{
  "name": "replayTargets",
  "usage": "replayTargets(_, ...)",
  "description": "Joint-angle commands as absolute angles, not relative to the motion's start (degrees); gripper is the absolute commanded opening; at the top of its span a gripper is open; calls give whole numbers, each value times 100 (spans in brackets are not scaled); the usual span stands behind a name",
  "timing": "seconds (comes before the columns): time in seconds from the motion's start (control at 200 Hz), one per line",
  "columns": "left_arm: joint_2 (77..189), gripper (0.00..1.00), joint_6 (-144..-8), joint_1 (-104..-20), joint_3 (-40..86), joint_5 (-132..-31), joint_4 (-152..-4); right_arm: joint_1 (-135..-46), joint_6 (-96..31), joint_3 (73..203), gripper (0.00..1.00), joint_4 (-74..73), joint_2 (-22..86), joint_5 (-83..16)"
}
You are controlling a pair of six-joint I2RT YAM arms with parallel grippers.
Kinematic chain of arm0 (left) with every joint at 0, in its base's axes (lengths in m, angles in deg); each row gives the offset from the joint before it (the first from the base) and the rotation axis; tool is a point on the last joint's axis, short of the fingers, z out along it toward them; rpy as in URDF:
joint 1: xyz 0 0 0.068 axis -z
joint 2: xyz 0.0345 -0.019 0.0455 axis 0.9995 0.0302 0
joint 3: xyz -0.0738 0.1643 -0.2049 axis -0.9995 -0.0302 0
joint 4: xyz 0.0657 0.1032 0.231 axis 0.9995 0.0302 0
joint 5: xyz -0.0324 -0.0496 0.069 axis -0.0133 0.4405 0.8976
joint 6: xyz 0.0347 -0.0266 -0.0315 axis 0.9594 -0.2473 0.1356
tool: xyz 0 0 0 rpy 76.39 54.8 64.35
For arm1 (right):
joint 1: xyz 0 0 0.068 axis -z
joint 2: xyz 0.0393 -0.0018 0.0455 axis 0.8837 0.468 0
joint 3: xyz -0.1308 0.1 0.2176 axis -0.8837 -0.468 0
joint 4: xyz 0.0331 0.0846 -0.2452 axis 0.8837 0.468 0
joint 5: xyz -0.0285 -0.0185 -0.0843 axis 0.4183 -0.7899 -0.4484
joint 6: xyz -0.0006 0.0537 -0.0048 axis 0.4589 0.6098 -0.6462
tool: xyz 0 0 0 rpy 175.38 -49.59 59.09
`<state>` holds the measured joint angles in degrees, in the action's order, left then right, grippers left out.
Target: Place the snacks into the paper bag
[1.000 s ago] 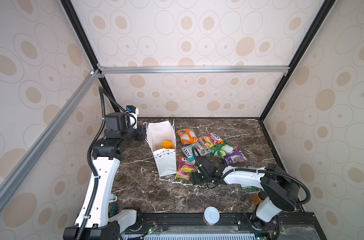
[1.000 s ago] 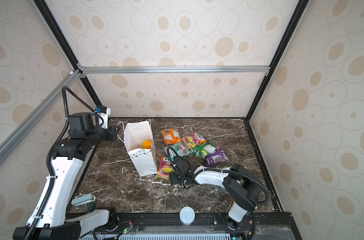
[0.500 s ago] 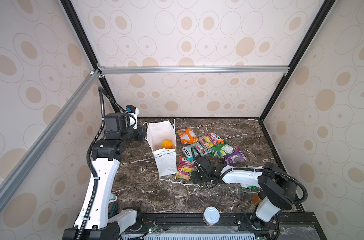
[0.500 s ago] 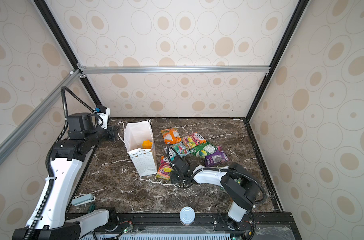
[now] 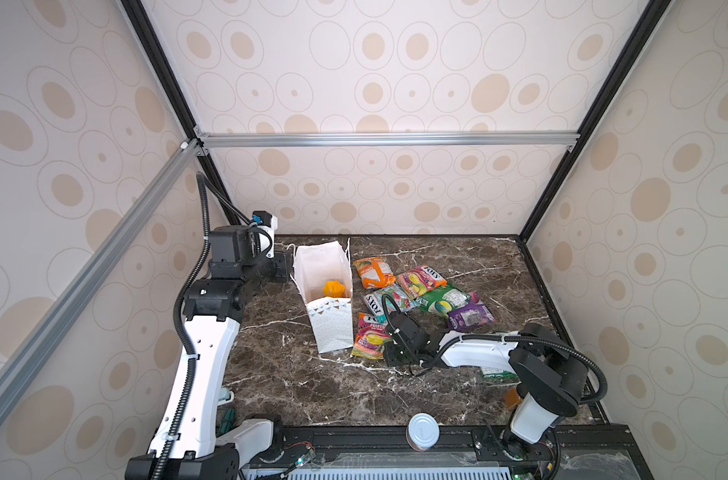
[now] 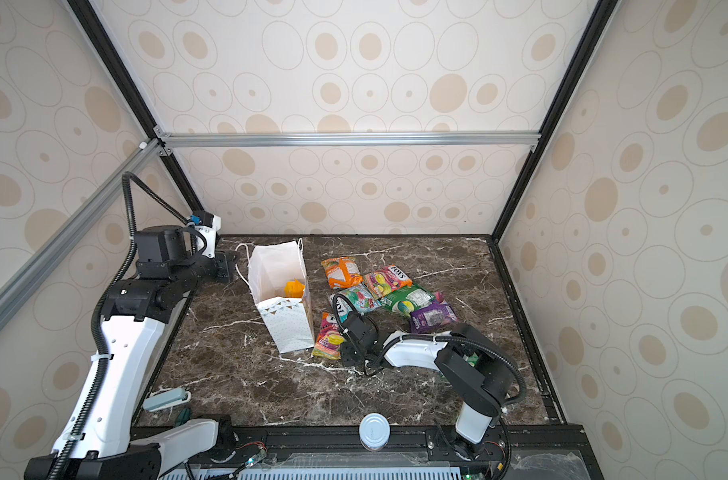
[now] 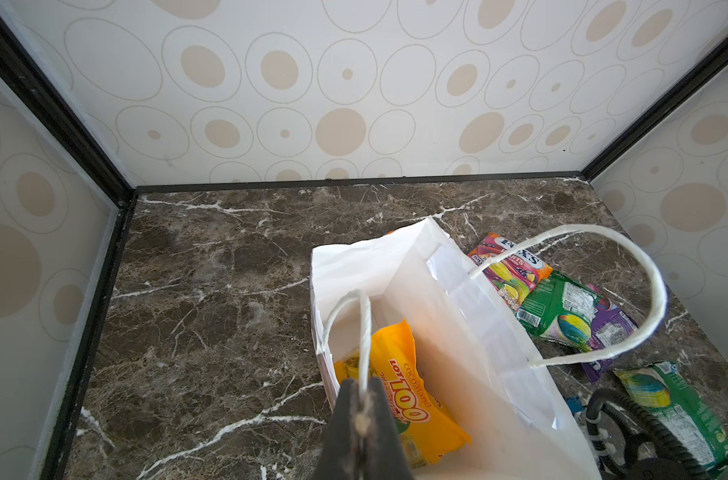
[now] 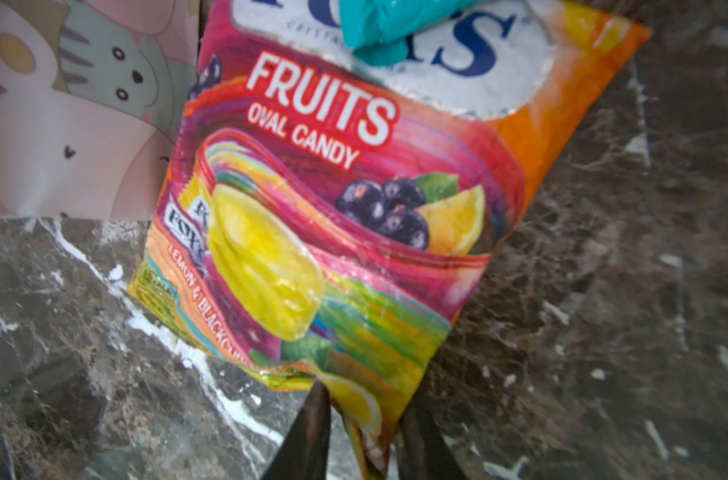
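Observation:
The white paper bag (image 5: 329, 332) stands open left of centre, with a yellow snack packet (image 7: 412, 399) inside. My left gripper (image 7: 360, 399) is shut on the bag's near cord handle (image 7: 366, 328). A pink FOX'S fruit-candy packet (image 8: 333, 208) lies flat beside the bag in both top views (image 6: 329, 336). My right gripper (image 8: 364, 399) is low over the table (image 5: 385, 347), its fingers pinching that packet's crumpled near corner. Behind it lie an orange packet (image 5: 373, 272), a second pink FOX'S one (image 5: 420, 280), a teal one (image 5: 381, 301), a green one (image 5: 443, 300) and a purple one (image 5: 470, 316).
Another green packet (image 5: 497, 374) lies partly under my right arm. A silver-lidded can (image 5: 423, 431) sits at the front edge and an amber bottle (image 5: 512, 399) by the right arm's base. A teal tool (image 6: 166, 400) lies front left. Walls enclose three sides.
My right gripper crept toward the bag and its jaws narrowed onto the pink packet's corner. The left gripper tightened the last bit on the cord handle; the bag has not moved.

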<state>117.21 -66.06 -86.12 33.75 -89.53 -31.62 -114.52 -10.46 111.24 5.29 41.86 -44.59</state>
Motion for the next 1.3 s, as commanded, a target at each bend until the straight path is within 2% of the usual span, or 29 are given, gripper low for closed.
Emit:
replayTargets(0.0, 11594, 0, -6496, -8573, 3400, -8922, -3235, -11445, -962, 11134, 22, 578, 4246, -4555)
replayTargets(0.235, 11559, 0, -6496, -8581, 3383, -8914, -3252, -11443, -944, 11092, 0, 683, 4116, -4649)
replayTargets(1.29, 11511, 0, -6501, -8560, 3316, -8896, -3264, -11440, -1976, 11883, 0, 2473, 2752, -5775)
